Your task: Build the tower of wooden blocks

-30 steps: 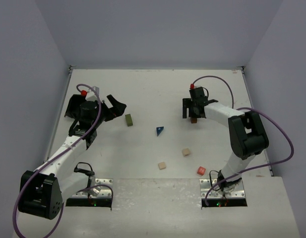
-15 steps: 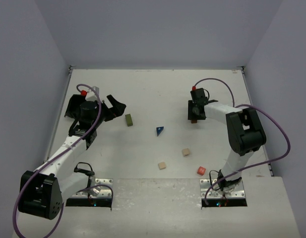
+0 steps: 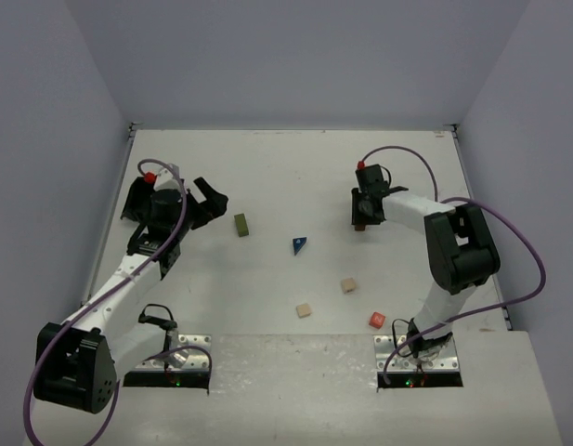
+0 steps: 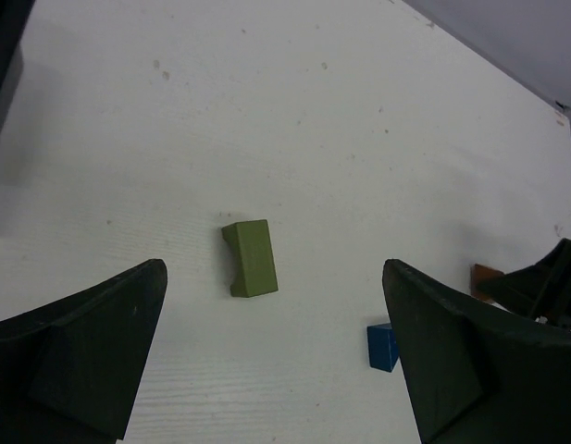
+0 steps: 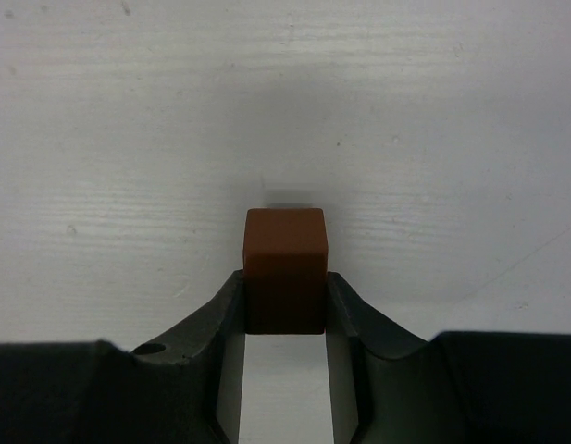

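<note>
A brown block [image 5: 285, 268] is being gripped between the closed-in fingers of the right gripper [image 5: 285, 296], in the upper right of the overhead frame. The olive-green oblong [image 3: 241, 224], blue wedge [image 3: 299, 244], a tan cube [image 3: 348, 285], a second tan cube [image 3: 304, 309] and the red cube [image 3: 376, 321] are being shown scattered from centre to lower right on the white table [image 3: 267, 167]. The left gripper [image 4: 273, 277] is being held wide open to the left of the oblong, at centre left.

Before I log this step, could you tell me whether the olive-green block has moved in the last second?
No. The olive-green block lies where it did, the same gap left of the blue wedge.
</note>
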`<act>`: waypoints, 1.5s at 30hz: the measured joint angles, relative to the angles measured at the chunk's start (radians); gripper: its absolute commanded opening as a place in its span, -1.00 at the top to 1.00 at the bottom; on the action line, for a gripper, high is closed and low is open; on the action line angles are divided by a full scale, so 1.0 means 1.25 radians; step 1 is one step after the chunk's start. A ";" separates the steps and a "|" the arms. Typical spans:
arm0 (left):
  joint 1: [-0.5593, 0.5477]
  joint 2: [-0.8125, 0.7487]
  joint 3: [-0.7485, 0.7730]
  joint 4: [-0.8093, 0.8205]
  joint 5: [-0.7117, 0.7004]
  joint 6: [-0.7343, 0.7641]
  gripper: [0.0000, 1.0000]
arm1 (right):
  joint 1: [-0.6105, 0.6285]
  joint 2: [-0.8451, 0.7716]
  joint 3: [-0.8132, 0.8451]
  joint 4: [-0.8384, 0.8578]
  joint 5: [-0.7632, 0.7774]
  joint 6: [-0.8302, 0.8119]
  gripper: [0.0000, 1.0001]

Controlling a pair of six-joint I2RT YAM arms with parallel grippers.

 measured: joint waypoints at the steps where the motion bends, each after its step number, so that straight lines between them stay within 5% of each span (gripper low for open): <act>1: 0.000 -0.005 0.002 -0.013 -0.018 -0.005 -1.00 | 0.014 -0.010 0.006 -0.008 0.000 -0.001 0.61; 12: 0.000 -0.072 0.044 -0.159 -0.206 -0.071 -1.00 | 0.294 -0.015 0.230 -0.041 0.009 0.021 0.62; 20: 0.000 -0.129 0.058 -0.210 -0.289 -0.093 -1.00 | 0.422 0.208 0.518 -0.117 0.077 0.095 0.56; 32: 0.000 -0.128 0.058 -0.236 -0.322 -0.102 -1.00 | 0.490 0.403 0.754 -0.222 0.161 0.178 0.55; 45: 0.000 -0.126 0.057 -0.235 -0.322 -0.103 -1.00 | 0.497 0.465 0.779 -0.238 0.172 0.193 0.51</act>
